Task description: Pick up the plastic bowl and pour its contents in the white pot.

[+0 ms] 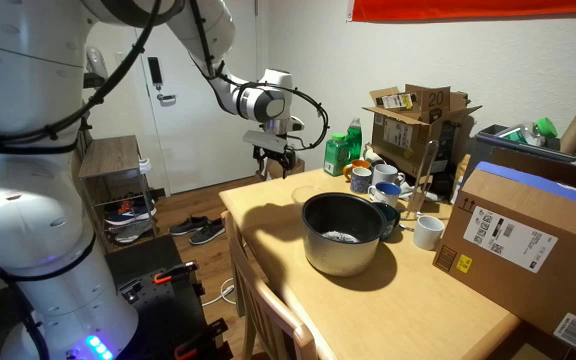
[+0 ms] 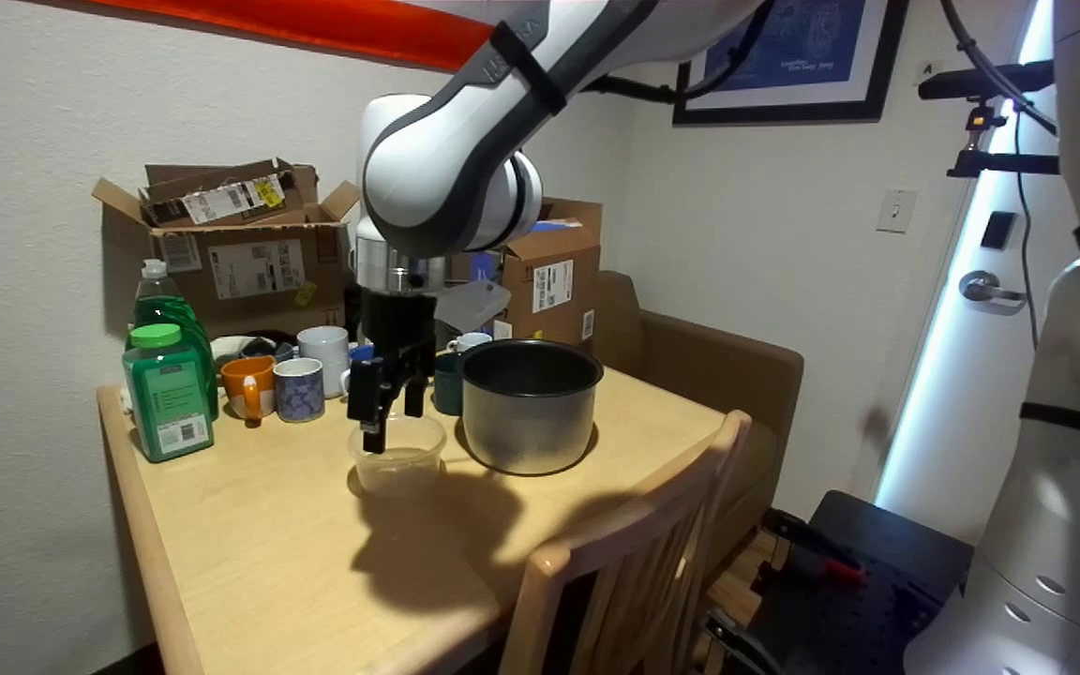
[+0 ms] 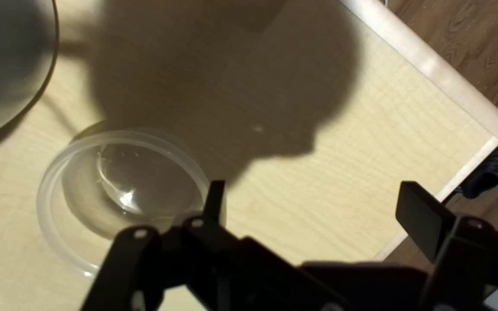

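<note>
The plastic bowl (image 2: 406, 472), round and see-through, sits upright on the pale bench (image 2: 259, 544) over there, just beside the far bigger metal pot (image 2: 531, 424), which stands upright too, silvery-grey outside, dark within, whitish speckled stuff (image 1: 340, 236) at its bottom, a gap between the 2.

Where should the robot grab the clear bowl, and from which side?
I'd pinch the bowl by its rim, on the side away from the pot, bringing the open hand straight down astride the wall: the bowl stands upright, rim uppermost, and the pot sits close opposite.
</note>
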Robot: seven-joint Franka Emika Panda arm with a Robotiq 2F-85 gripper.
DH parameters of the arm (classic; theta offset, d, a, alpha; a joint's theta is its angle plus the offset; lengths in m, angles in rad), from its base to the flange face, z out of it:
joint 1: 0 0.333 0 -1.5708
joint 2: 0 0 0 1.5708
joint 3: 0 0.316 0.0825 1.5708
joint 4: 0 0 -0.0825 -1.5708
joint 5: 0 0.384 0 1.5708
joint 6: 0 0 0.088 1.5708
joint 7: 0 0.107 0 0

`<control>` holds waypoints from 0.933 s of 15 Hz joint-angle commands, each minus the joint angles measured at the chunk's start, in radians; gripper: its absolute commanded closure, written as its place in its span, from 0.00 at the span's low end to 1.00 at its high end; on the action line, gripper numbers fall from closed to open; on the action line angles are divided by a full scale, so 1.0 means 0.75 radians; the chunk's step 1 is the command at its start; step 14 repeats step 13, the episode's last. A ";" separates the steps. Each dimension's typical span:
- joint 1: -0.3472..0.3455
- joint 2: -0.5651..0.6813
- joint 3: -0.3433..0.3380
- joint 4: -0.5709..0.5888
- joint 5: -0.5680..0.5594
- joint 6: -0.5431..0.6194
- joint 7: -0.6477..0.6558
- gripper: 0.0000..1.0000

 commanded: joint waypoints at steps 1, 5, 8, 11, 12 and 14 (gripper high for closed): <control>-0.043 -0.184 0.040 -0.210 0.111 0.069 -0.088 0.00; -0.044 -0.329 0.051 -0.372 0.249 0.115 -0.191 0.00; -0.043 -0.420 0.026 -0.450 0.343 0.125 -0.276 0.00; -0.016 -0.376 0.000 -0.399 0.367 0.082 -0.291 0.00; -0.018 -0.399 -0.009 -0.416 0.401 0.082 -0.333 0.00; -0.021 -0.413 -0.015 -0.428 0.414 0.082 -0.349 0.00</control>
